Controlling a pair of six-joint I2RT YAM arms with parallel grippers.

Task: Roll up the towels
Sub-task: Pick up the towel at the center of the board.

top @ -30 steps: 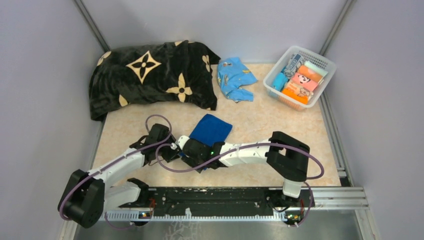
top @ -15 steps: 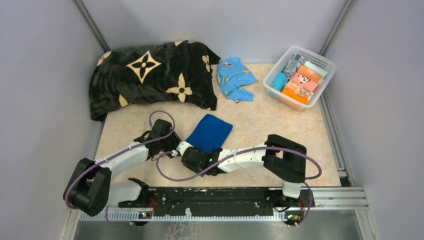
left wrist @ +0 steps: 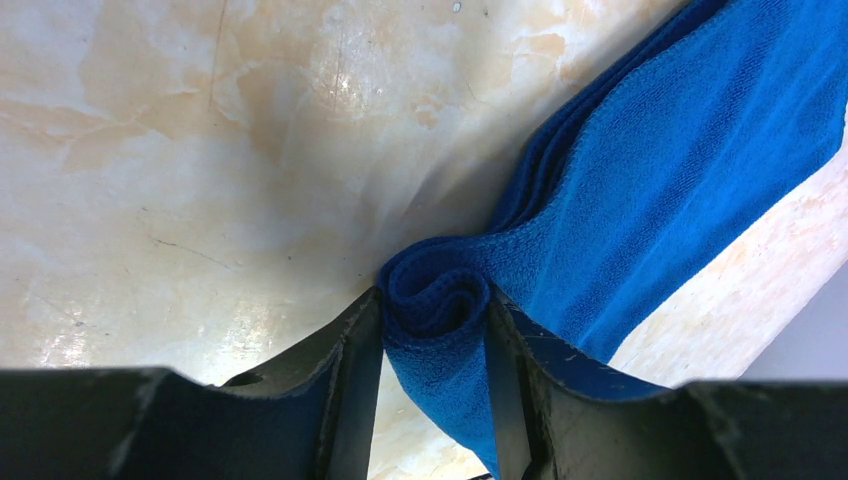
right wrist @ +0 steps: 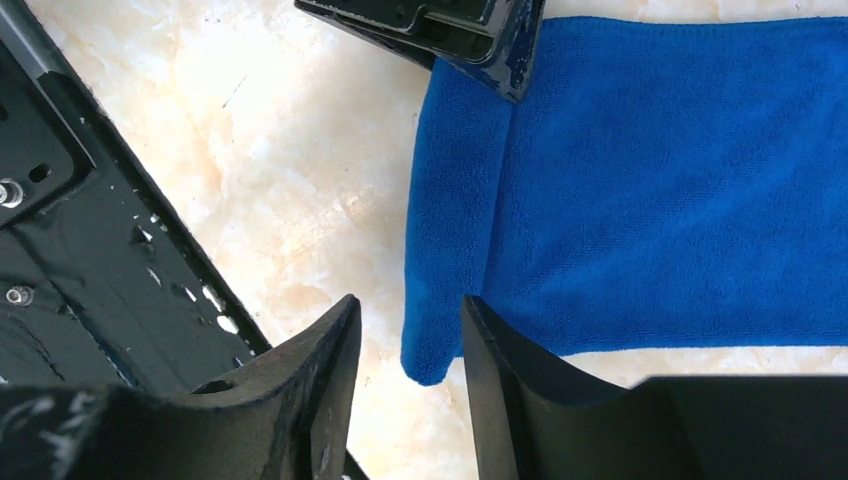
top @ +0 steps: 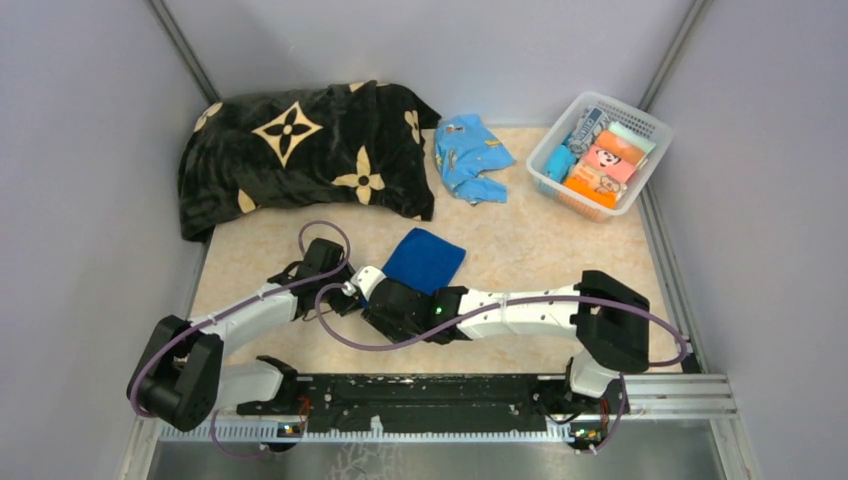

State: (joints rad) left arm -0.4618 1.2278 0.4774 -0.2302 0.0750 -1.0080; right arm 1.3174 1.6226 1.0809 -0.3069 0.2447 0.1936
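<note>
Left wrist view showed the left gripper [left wrist: 432,320] pinching a tight starting curl of the royal-blue towel [left wrist: 680,170], most of which lay flat mid-table. The right gripper [right wrist: 408,305] straddled the curl's end, jaws apart. The crumpled light-blue towel [top: 470,155] lay unrolled.
</note>
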